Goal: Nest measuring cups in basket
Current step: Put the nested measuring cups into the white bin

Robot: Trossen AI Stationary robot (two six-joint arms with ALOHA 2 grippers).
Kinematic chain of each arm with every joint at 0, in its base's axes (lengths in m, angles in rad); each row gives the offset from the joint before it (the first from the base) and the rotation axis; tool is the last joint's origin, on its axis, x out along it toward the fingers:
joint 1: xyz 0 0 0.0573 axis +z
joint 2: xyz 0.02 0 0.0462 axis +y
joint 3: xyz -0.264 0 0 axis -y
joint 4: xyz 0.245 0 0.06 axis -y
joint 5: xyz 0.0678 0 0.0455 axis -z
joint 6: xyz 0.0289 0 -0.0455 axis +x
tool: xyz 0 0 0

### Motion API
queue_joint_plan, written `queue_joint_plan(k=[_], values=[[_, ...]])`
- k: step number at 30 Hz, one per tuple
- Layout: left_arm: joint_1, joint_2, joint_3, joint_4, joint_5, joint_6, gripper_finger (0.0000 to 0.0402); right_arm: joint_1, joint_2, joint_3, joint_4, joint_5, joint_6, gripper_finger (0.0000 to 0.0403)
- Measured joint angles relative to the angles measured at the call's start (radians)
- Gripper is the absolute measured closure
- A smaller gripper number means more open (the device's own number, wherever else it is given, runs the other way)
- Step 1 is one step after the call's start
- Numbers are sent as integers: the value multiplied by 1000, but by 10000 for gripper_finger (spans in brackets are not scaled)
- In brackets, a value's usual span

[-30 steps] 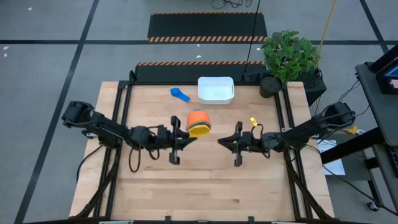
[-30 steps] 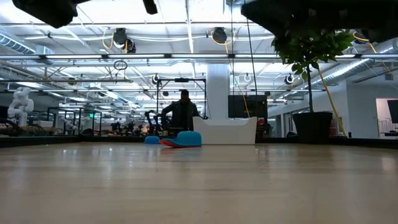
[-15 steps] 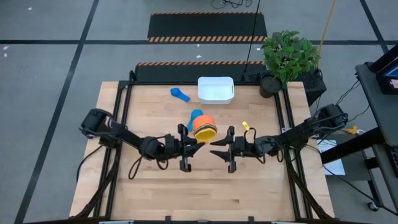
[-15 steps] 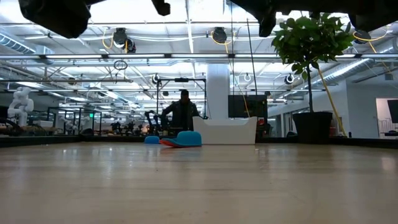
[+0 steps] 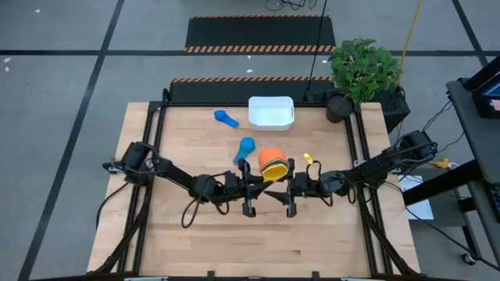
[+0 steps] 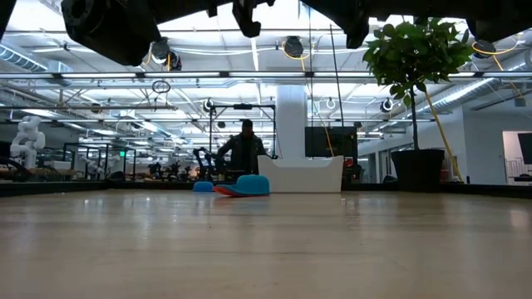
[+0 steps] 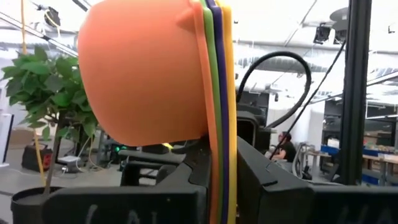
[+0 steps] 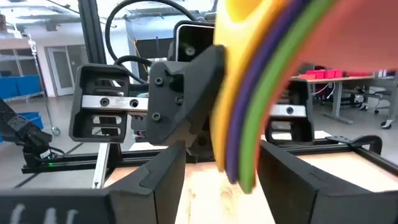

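A nested stack of measuring cups [image 5: 272, 162], orange outside with green, purple and yellow rims [image 7: 219, 93], is held above the table's middle by my shut left gripper [image 5: 256, 186]. My right gripper [image 5: 284, 189] faces it, open, its fingers [image 8: 155, 180] on either side of the stack's handles [image 8: 249, 149]. I cannot tell whether they touch. A light blue cup [image 5: 246, 148] and a dark blue cup [image 5: 226, 118] lie on the table. A small yellow tag is on the right arm's cable. The white basket [image 5: 271, 112] stands at the far edge. My left gripper pinches the stacked flat handles [image 7: 221, 171] of the nested cups between its two fingers [image 7: 186, 177], coming level from the table's left. The stack is lifted clear and tipped on its side, with its rims upright and the orange bowl [image 7: 143, 74] bulging to one side.
A black pot with a green plant [image 5: 361, 74] stands at the far right corner, beside the basket. In the low view the basket [image 6: 301, 175] and the blue cups [image 6: 249, 184] show far off. A person [image 6: 243, 149] stands beyond the table. The near half of the tabletop [image 5: 258, 242] is bare wood.
My left gripper has carried the cup stack toward the table's right and slightly nearer, up to the right gripper. The right gripper first moved left toward it, then held still. The light blue cup, hidden under the stack before, now shows on the table.
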Motion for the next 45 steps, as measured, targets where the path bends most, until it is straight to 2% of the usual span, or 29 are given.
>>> queue_joint_plan(k=[5,11,13,16,19,23,26,29,33,36,40,45], values=[[15,1,0,-26,26,-25,367,-1,0,0,4,-24,-18,252],[14,1,0,-30,40,-31,367,-1,0,-1,7,-25,-32,364],[10,1,0,-39,48,-30,361,0,-1,-1,3,-29,-37,382],[10,-3,0,-78,47,-12,315,1,-6,-2,-10,-25,-10,381],[11,-33,-16,-146,47,-12,248,-1,-44,-2,-68,-21,9,382],[-5,-158,-45,-339,15,-8,167,0,-147,-1,-235,-23,38,382],[-12,-290,-54,-659,4,-29,128,-7,-220,-1,-394,-25,96,382],[-19,-425,-55,-978,-1,-70,110,-17,-267,-1,-522,-41,165,382],[-34,-581,-55,-1289,-1,-130,111,-59,-264,-1,-624,-188,305,382],[-45,-669,-55,-1441,-2,-165,123,-96,-213,-1,-645,-308,417,379],[-63,-745,-55,-1572,-2,-218,143,-141,-91,-1,-631,-492,561,372],[-86,-766,-55,-1652,-3,-248,166,-178,114,13,-561,-779,733,377]])
